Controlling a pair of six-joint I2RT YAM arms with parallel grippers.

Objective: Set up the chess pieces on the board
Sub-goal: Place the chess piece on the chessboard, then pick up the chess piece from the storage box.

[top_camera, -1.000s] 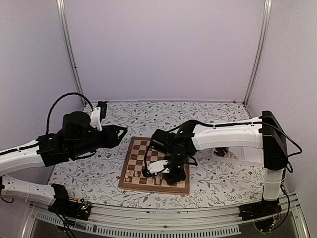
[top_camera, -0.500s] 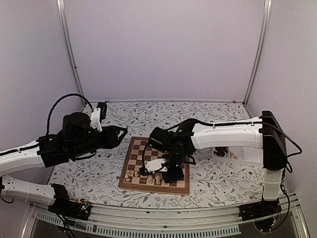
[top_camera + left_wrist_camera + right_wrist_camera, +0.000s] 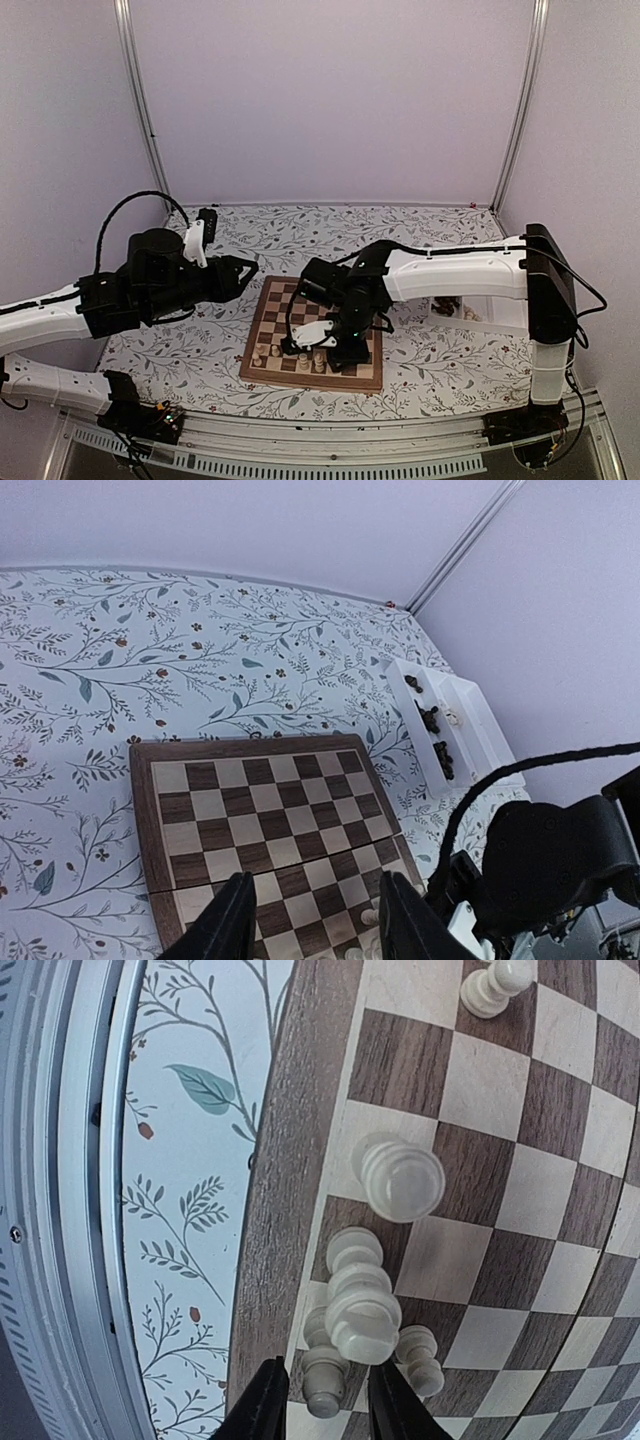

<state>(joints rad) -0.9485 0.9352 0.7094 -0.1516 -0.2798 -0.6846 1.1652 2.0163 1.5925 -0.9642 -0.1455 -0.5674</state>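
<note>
Finds the board (image 3: pixel 275 305) lying flat on the leaf-printed bench (image 3: pixel 190 350), near its middle; shows pale chess pieces (image 3: pixel 305 362) gathered along the near rows, from the near left corner to about halfway across.

Puts the right gripper (image 3: pixel 292 347) low over those near rows, pointing down at the squares; from the wrist view, shows its fingers (image 3: pixel 262 1405) narrowly apart with one small pale pawn (image 3: pixel 322 1382) standing upright between the tips, seemingly touched by neither, so nothing gripped.

Just beyond that pawn, shows a small pale piece and, apart beside it, a single tall one standing upright, close to the board's reddish border (image 3: pixel 275 1210); farther in, another pale piece (image 3: pixel 402 1180) upright by itself, and another small pale piece (image 3: pixel 493 985) well apart from it.

Holds the left gripper (image 3: pixel 252 270) up above the bench, just left of the board's far left corner, aimed right across it; shows its fingers (image 3: pixel 235 925) moderately apart and gripping nothing.

Locates a white tray (image 3: pixel 482 730) on the bench right of the board, apart from it, with dark brown pieces (image 3: pixel 430 720) lying in its compartments; in the top view, sits partly hidden beneath the right arm (image 3: pixel 460 270).
</note>
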